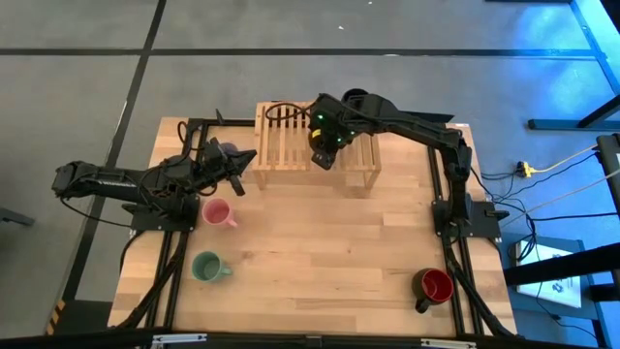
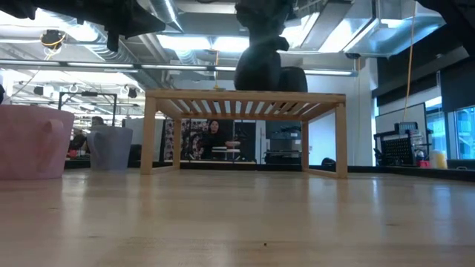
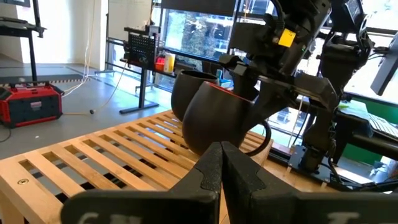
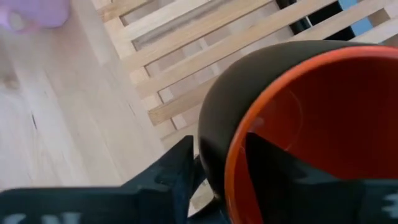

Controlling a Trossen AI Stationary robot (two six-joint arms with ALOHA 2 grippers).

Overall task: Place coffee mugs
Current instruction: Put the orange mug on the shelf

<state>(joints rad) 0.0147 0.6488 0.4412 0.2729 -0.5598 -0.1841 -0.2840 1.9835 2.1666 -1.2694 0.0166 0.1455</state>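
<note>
Wooden bench point(image 1: 320, 252), slatted rack point(image 1: 281, 145) at far edge. Right gripper point(image 4: 217, 180) w/ jaws straddling rim of red-inside mug point(image 4: 298, 124) on rack; grip looks to be loosening. Left gripper point(image 3: 219, 180) jaws together, near lavender mug point(image 1: 229, 152). Step: mug release; next, prob lift clear.

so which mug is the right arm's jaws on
The red-inside dark mug on the slatted wooden rack, with the right gripper at its rim. The other red-inside mug, pink mug and green mug sit untouched on the table.

right gripper point(image 1: 324, 155) reaches forward, fingers straddling something; left gripper point(image 1: 239, 167) clamped, waiting.
</note>
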